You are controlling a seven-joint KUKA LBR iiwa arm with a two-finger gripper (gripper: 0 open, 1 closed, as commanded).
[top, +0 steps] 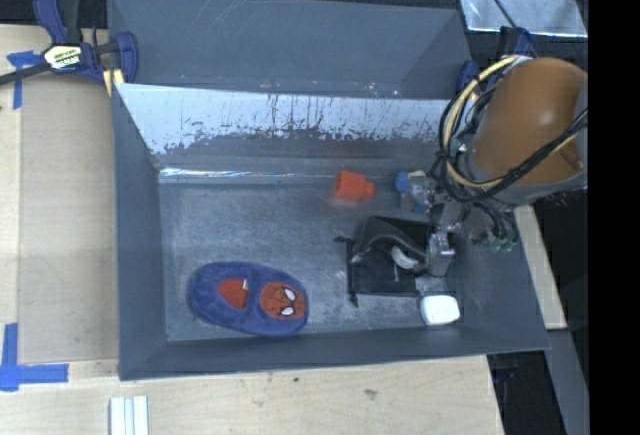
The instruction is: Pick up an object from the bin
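Note:
My gripper (440, 241) hangs low at the right side of the bin, under the arm's wrist. Directly to its left, and partly beneath it, lies a black angular thing (380, 268) with a pale grey curved part on top. A small white rounded block (439, 309) rests on the floor just below the gripper, near the front right corner. Close to the gripper's upper left, by the back wall, sits a small blue thing (405, 183). Whether anything is held is hidden from view.
An orange block (353, 186) lies at the foot of the back wall, left of the blue thing. A blue slipper with two red faces (249, 298) lies at the front left. The arm with its cables covers the bin's right wall.

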